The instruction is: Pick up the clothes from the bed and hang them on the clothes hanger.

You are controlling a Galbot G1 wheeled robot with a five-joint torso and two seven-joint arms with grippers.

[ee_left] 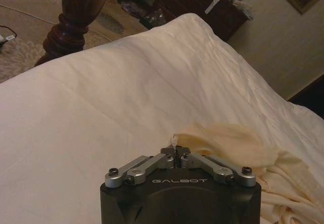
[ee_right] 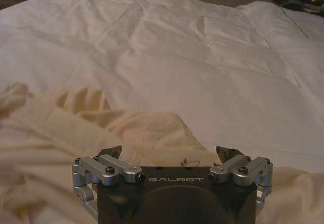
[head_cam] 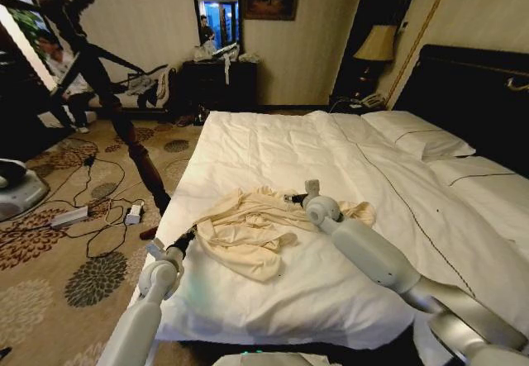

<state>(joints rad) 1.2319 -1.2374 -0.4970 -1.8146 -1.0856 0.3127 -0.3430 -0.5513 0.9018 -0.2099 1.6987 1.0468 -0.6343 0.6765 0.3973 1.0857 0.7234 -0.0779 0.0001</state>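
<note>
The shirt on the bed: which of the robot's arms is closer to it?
Only the left one touches it. The left gripper, fingers shut, pinches the shirt's edge near the bed's side. The right gripper, fingers open, sits over its middle folds.

Left hand (ee_left: 175,152) reaches forward, fingers pinched together; right hand (ee_right: 169,155) reaches forward, seemingly spread wide.

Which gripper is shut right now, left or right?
The left gripper: its fingertips meet at the shirt's edge near the bed's side. The right gripper is spread open over the shirt's middle.
</note>
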